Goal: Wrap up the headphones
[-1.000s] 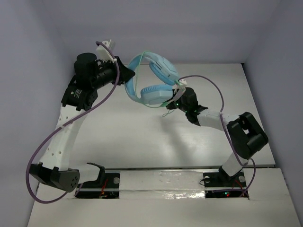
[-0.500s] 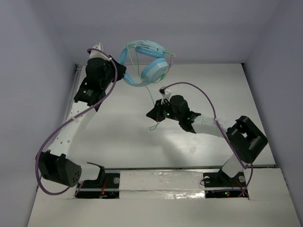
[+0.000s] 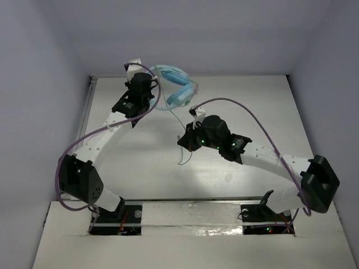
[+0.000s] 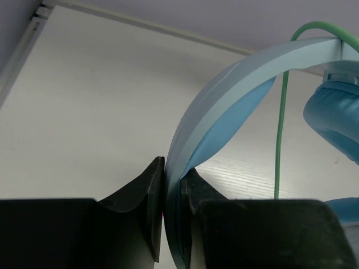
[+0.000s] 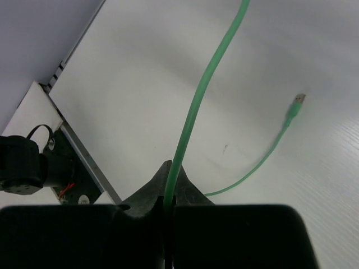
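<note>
Left pincer (image 4: 171,174): closed on the headband (image 4: 224,95); its two dark fingers nip the pale blue band edge-on, with no gap showing.
Right pincer (image 5: 168,171): closed on the cord (image 5: 207,84); the thin green line rises straight out of the shut fingertips.
Headphones (image 3: 174,84): held aloft by the left pincer over the far left part of the table (image 3: 146,162); in the left wrist view a padded ear cup (image 4: 336,112) hangs to the right of the band.
Cord path: it drapes over the top of the band and drops down beside the cup; below the right pincer a loose tail curves across the table and ends in a small plug (image 5: 294,106).
Arms: the right pincer sits lower and nearer than the headphones, with cord spanning the gap; a purple cable (image 3: 247,109) arches over the right arm.
Step in hand, as a judgement: laying a turn of cord round the headphones; most of the cord looks unwound.
Doing it well: keep the left hold firm and steady; carry the right pincer round the band with the cord lightly taut, not yanked; lay turns side by side; keep the trailing plug from snagging; stay clear of the purple cable.
</note>
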